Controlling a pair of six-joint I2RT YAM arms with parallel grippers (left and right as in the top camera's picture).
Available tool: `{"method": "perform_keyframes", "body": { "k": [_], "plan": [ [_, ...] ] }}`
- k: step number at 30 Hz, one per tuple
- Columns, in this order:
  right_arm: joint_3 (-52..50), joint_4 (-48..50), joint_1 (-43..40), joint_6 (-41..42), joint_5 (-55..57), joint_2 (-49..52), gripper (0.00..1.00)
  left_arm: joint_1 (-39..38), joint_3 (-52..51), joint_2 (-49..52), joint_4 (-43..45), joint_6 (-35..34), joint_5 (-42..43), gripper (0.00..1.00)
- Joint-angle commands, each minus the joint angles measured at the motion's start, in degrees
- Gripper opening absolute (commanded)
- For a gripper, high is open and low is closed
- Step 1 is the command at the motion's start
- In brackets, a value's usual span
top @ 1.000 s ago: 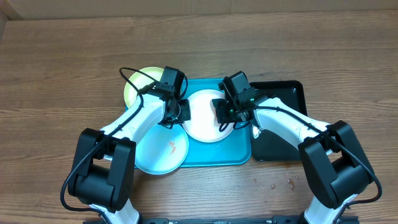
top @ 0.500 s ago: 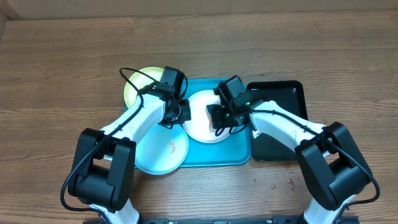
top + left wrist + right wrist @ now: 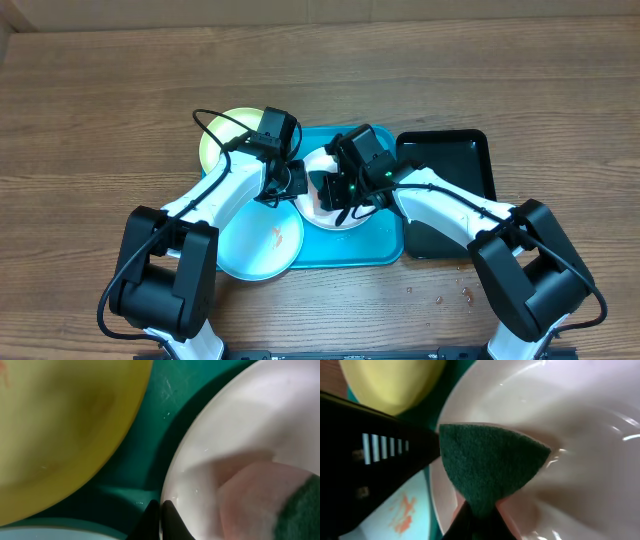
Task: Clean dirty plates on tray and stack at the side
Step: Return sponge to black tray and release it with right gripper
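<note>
The white plate [image 3: 345, 221] lies on the turquoise tray [image 3: 370, 245]. My left gripper [image 3: 296, 181] is shut on the plate's left rim; in the left wrist view its fingertips [image 3: 160, 519] pinch the rim of the white plate [image 3: 240, 435]. My right gripper [image 3: 335, 192] is shut on a green sponge [image 3: 490, 460] bunched up against the white plate [image 3: 580, 435], near its left side. The yellow-green plate [image 3: 222, 135] sits at the tray's far left corner. At the tray's near left, the light blue plate [image 3: 255, 245] carries an orange-red smear [image 3: 402, 509].
A smaller black tray [image 3: 460, 150] lies against the right side of the turquoise one, under my right arm. Small crumbs [image 3: 440, 296] dot the wooden table near the front right. My left gripper's black body [image 3: 370, 450] stands close to the sponge.
My right gripper has slid leftward across the white plate with the sponge, from the plate's right side to near its left rim. The left gripper has held still on the rim.
</note>
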Motion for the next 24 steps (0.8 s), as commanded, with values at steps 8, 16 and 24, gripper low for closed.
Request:
{"method": "perform_keyframes", "body": {
  "k": [8,16,24],
  "plan": [
    [7.10,-10.75,-8.55,-4.79,-3.87,-4.81,0.04,0.17,-0.42,0.48,-1.05,0.94,0.74,0.04],
    [7.89,-25.83,-16.59,-10.91,4.66,-14.69,0.04,0.15,-0.42,0.48,-0.81,0.92,0.74,0.04],
    [5.16,-34.07,-21.35,-10.88,22.93,-13.88,0.04,0.15,-0.42,0.48,1.05,0.87,0.79,0.04]
  ]
}}
